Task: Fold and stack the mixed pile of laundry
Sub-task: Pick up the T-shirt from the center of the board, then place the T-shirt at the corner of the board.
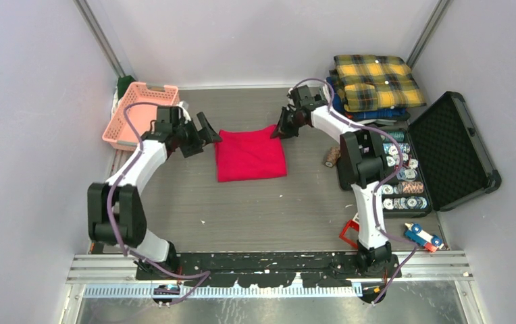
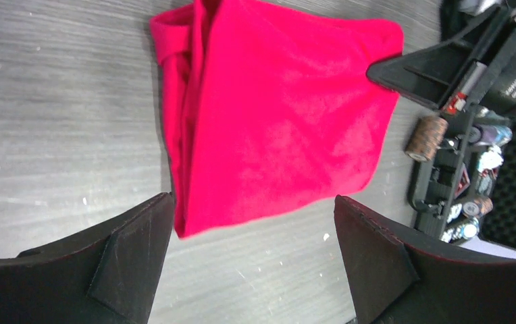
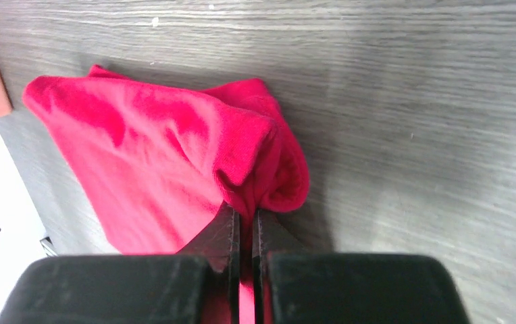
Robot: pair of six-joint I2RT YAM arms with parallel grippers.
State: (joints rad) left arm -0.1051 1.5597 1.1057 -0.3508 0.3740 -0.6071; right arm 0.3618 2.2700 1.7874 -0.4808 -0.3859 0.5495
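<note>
The red T-shirt (image 1: pixel 250 154) lies folded into a rough square in the middle of the table. My right gripper (image 1: pixel 279 130) is shut on its far right corner; in the right wrist view the red cloth (image 3: pixel 167 162) is pinched between the closed fingers (image 3: pixel 244 219). My left gripper (image 1: pixel 213 136) is open at the shirt's far left corner and holds nothing; in the left wrist view the shirt (image 2: pixel 275 115) lies ahead of the gripper (image 2: pixel 255 229), whose jaws stand wide apart. The yellow-and-black plaid shirt (image 1: pixel 377 82) sits folded on a stack at the back right.
A pink lattice basket (image 1: pixel 139 115) stands at the back left. An open black case (image 1: pixel 437 152) with rolls sits on the right, a small brown roll (image 1: pixel 331 156) beside it. Blue plaid cloth (image 1: pixel 340 104) lies under the yellow shirt. Small toys (image 1: pixel 423 236) lie near the right arm's base.
</note>
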